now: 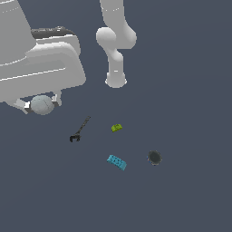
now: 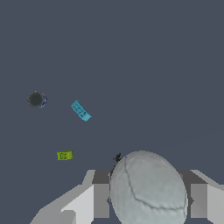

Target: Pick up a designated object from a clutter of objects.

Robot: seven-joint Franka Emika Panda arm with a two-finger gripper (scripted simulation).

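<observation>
Pale ball sits squeezed in the gripper, held up off the floor. Picking up looks done. Next, just hold tight and stay clear of the wrench.

The dark grey floor lies open on every side of the clutter. Standing in the way are a thin black wrench-like tool, a small yellow-green block, a cyan studded brick and a dark round disc, all well apart with free gaps between them. The white arm's base column blocks the far side.
</observation>
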